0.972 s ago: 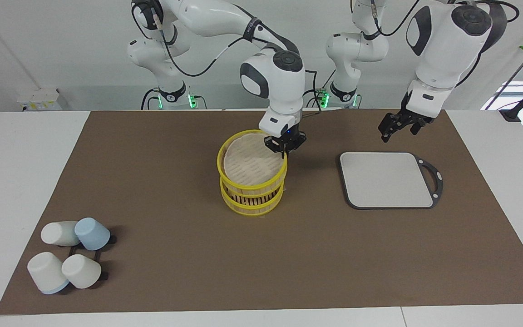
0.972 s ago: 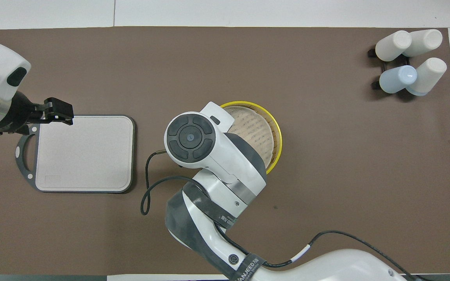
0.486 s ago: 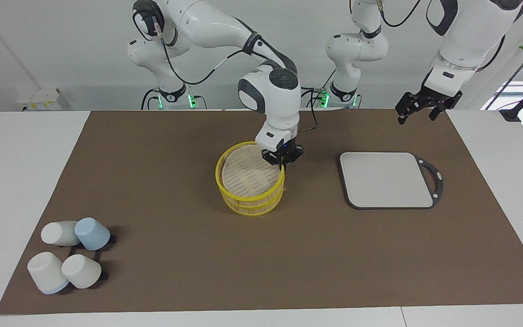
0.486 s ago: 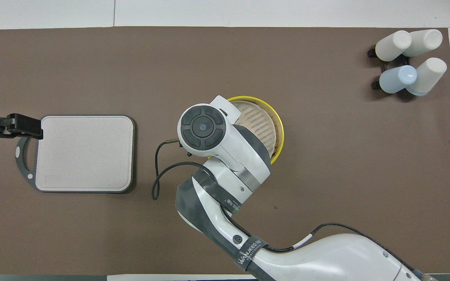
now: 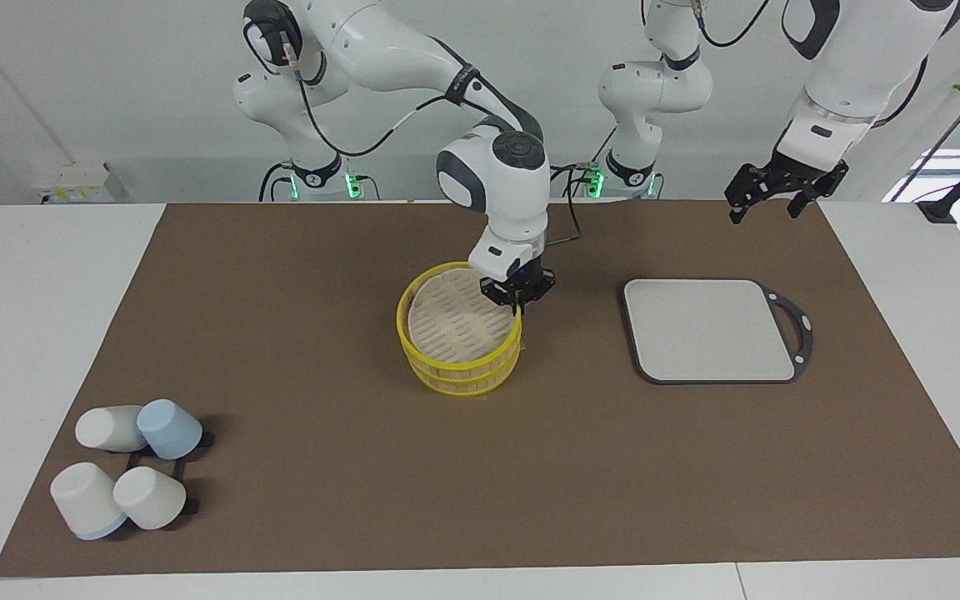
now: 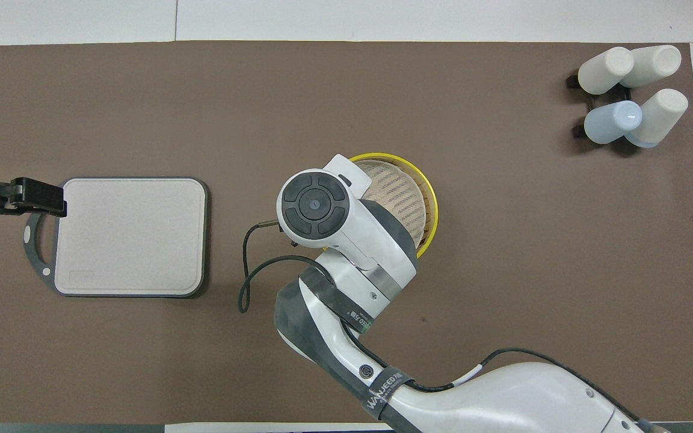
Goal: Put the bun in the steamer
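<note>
steamer (image 5: 459, 337) sits near the middle of the bench (image 5: 22, 275), on the brown mat (image 5: 322, 467), lid (image 5: 455, 321) on top of the basket, yellow rims showing. bun not visible in either view; cannot tell where it is.

right claw (image 5: 518, 302) down at the steamer's rim, on the side toward the left arm's end of the bench, fingers closed on the yellow edge of the lid. in the overhead view hidden under the right arm's own wrist, with only part of the steamer (image 6: 409, 198) showing past it.

left claw (image 5: 767, 187) raised in the air over the board's handle, at the left arm's end of the bench, fingers spread apart, holding nothing. in the overhead view left claw (image 6: 36, 197) shows over the handle end of the board (image 6: 130, 236), waiting.

grey board (image 5: 709, 329) with dark handle lies flat on the mat, between the steamer and the left arm's end of the bench, well apart from the steamer.

four cups (image 5: 126, 471), three white and one blue, lie tipped together on a dark rack at the mat's corner farthest from the robots, at the right arm's end of the bench; same cups (image 6: 629, 96) at the top corner in the overhead view.
</note>
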Tool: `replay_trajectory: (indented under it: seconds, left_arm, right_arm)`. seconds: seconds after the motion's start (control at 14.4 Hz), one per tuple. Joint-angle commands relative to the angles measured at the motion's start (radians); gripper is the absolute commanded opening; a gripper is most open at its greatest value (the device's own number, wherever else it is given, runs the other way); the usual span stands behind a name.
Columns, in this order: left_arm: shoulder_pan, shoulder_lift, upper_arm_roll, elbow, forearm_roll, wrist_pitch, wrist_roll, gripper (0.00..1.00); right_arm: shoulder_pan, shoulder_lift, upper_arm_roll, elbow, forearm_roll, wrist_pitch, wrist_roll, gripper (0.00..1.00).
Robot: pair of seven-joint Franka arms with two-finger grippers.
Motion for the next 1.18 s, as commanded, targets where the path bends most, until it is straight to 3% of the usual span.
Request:
replay_trajectory:
  seconds: [0.0,0.35,0.56,0.62,0.76,0.83,1.11]
  left_arm:
    - [0.026,-0.010,-0.006,-0.015,-0.034,0.016,0.023,1.00]
    - [0.021,-0.007,-0.006,-0.013,-0.034,0.017,0.022,1.00]
    - [0.012,0.048,0.002,0.007,-0.036,0.020,0.016,1.00]
    - [0.012,0.053,0.004,0.022,-0.036,0.013,0.016,1.00]
    - [0.012,0.053,0.004,0.022,-0.036,0.013,0.017,1.00]
    - [0.011,0.048,0.004,0.022,-0.036,0.013,0.017,1.00]
    - [0.023,0.037,-0.003,0.037,-0.036,0.000,0.022,1.00]
  right_arm:
    - [0.004,-0.017,0.008,-0.031,-0.010,0.042,0.000,0.00]
    - [-0.005,-0.004,0.008,-0.033,-0.010,0.092,-0.001,0.00]
    - [0.002,0.010,0.008,-0.033,-0.010,0.119,0.000,0.00]
    - [0.002,0.010,0.006,-0.033,-0.010,0.114,0.000,0.05]
    - [-0.005,0.010,0.006,-0.035,-0.010,0.108,0.000,0.61]
    - [-0.010,0.010,0.006,-0.033,-0.012,0.108,-0.001,1.00]
    - [-0.014,0.003,0.005,-0.015,-0.013,0.073,-0.003,1.00]
